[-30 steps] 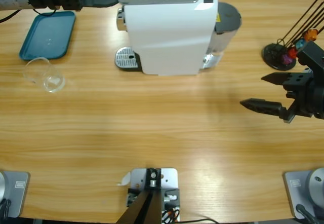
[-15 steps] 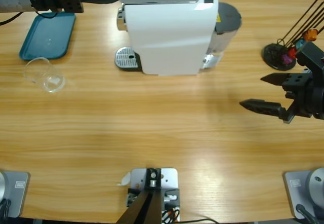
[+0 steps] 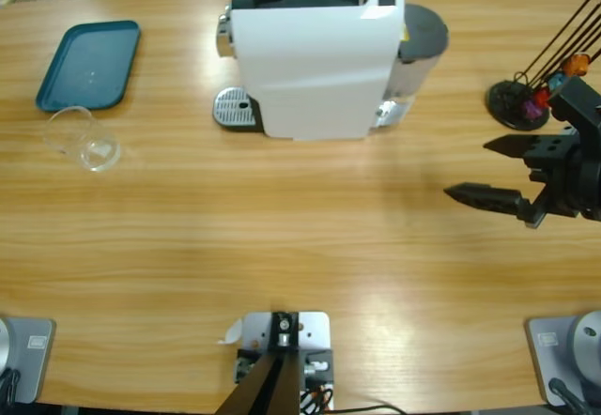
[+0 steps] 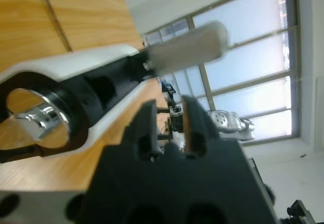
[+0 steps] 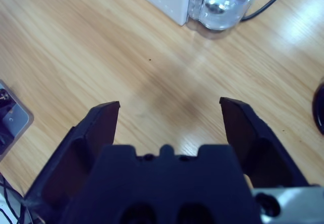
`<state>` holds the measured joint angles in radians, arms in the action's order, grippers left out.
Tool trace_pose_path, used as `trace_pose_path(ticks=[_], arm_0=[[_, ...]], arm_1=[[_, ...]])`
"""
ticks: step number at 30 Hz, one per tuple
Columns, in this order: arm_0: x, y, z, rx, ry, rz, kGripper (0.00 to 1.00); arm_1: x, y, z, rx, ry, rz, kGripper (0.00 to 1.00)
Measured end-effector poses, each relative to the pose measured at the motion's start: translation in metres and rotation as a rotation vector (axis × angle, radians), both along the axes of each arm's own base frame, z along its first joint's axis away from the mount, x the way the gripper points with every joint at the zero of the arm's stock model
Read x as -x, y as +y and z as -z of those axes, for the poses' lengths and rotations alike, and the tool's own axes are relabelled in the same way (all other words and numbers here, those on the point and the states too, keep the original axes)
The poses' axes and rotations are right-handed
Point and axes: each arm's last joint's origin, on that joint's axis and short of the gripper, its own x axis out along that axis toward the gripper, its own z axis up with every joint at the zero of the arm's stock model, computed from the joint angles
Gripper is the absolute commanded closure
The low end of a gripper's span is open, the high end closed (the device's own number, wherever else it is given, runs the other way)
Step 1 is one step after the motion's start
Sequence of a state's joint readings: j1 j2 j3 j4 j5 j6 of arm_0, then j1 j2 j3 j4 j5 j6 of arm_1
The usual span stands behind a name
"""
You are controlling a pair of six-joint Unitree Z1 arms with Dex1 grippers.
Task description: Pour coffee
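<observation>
Two tools wait: the right tool [image 3: 498,173] hovers wide open and empty over the desk [image 3: 282,237]; the left tool [image 4: 169,127], nearly closed, holds nothing beside the coffee machine [image 3: 315,58]. The glass [image 3: 83,138] lies far left; grip it gently by the wall.

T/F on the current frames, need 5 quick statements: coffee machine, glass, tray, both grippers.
1. The glass cup sits on the coffee machine's drip tray. False: it lies on the table just below the teal tray.
2. The right gripper is open and holds nothing. True.
3. The left gripper shows in the high view. False: only its wrist view shows it.
4. The coffee machine has its top lid raised. True.
5. The capsule holder is beside the teal tray. False: it stands at the far opposite edge.
</observation>
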<state>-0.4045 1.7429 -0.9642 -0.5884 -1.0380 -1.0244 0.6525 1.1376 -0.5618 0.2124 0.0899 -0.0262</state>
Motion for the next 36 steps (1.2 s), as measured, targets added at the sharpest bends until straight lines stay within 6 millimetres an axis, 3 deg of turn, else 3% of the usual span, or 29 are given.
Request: trace_pose_path(ticks=[1, 5, 8, 14, 19, 23, 27, 31, 36], arm_0=[[0.001, 0.0, -0.002, 0.002, -0.004, 0.001, 0.05], [0.007, 0.001, -0.014, 0.015, -0.043, 0.005, 0.061], [0.021, 0.008, -0.033, 0.009, -0.169, -0.045, 0.066], [0.091, 0.049, -0.081, -0.194, -0.442, -0.322, 0.049], [0.15, 0.08, -0.081, -0.561, -0.59, -0.417, 0.004], [0.183, 0.098, -0.082, -0.87, -0.71, -0.444, 0.004], [0.196, 0.107, -0.086, -1.062, -0.75, -0.43, 0.009], [0.201, 0.109, -0.088, -1.068, -0.774, -0.411, 0.011], [0.198, 0.107, -0.084, -1.055, -0.802, -0.417, 0.023]], arm_1=[[0.0, 0.0, 0.0, 0.0, 0.0, 0.0, 0.142], [0.0, 0.0, 0.0, 0.0, 0.0, 0.0, 0.147], [0.0, 0.0, 0.0, 0.0, 0.0, 0.0, 0.151], [0.0, 0.0, 0.0, 0.0, 0.0, 0.0, 0.161], [-0.001, -0.001, 0.0, -0.013, 0.017, 0.049, 0.159], [-0.001, -0.003, -0.001, -0.003, 0.046, 0.122, 0.161], [-0.003, -0.004, -0.007, 0.005, 0.034, 0.157, 0.161], [-0.003, -0.007, -0.011, 0.007, -0.007, 0.213, 0.157], [-0.005, -0.015, -0.016, -0.023, -0.04, 0.429, 0.132]])
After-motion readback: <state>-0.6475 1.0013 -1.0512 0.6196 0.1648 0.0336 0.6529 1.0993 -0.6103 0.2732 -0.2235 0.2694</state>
